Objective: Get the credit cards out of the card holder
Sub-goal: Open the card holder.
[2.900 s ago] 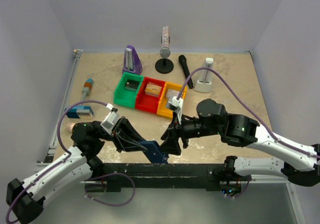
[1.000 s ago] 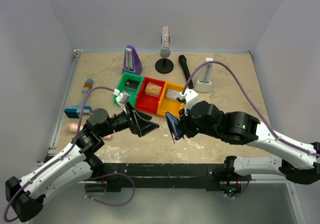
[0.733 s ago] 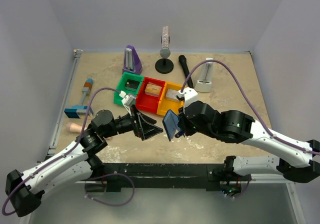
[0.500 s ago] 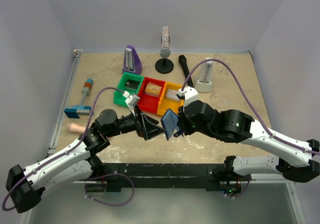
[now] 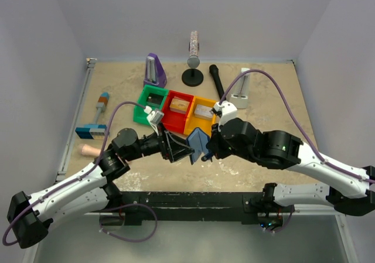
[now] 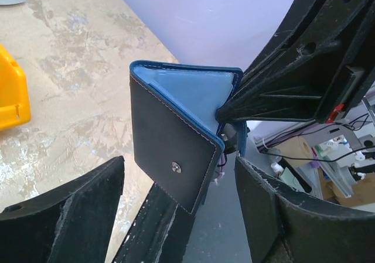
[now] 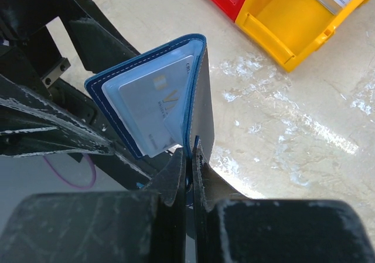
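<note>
The card holder (image 5: 196,140) is a navy wallet held in the air over the near middle of the table, partly folded open. My right gripper (image 7: 189,152) is shut on its lower edge. A pale grey credit card (image 7: 153,108) sits in the light blue pocket; other cards are hidden. My left gripper (image 6: 179,175) is open. The outer flap with the silver snap (image 6: 176,167) reaches down between its fingers (image 6: 70,216) with a gap on each side. From above, the left gripper (image 5: 183,152) meets the wallet from the left and the right gripper (image 5: 208,149) holds it from the right.
Green (image 5: 140,108), red (image 5: 170,121) and yellow (image 5: 197,128) bins stand just behind the wallet. Further back are a purple metronome (image 5: 154,71), a microphone stand (image 5: 193,75), a black microphone (image 5: 217,82) and a white holder (image 5: 240,96). A wide blue brush (image 5: 92,131) lies at the left.
The right gripper closed on the wallet and turned it toward the left arm. The left gripper moved right up to it, and its jaws opened wide.
</note>
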You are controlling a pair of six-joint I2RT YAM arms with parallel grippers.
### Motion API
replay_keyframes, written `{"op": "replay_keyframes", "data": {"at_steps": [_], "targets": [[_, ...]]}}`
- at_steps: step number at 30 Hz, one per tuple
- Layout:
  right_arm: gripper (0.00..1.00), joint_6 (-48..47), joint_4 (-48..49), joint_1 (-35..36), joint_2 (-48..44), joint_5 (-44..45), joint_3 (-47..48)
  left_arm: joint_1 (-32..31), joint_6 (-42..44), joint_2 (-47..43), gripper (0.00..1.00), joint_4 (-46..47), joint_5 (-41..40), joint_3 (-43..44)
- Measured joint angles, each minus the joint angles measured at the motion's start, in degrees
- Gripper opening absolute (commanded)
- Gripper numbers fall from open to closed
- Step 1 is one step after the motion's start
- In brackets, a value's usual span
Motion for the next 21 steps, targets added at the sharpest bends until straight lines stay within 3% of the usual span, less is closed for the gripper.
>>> {"op": "replay_keyframes", "data": {"at_steps": [7, 21], "targets": [[0.00, 1.2, 0.3, 0.0, 0.0, 0.0, -0.2, -1.1, 0.8, 2.2, 0.76, -0.4, -0.8, 0.0], [0.00, 1.6, 0.9, 0.0, 0.0, -1.4, -0.4, -1.7, 3.1, 3.9, 0.47, -5.2, -5.4, 2.8]]}}
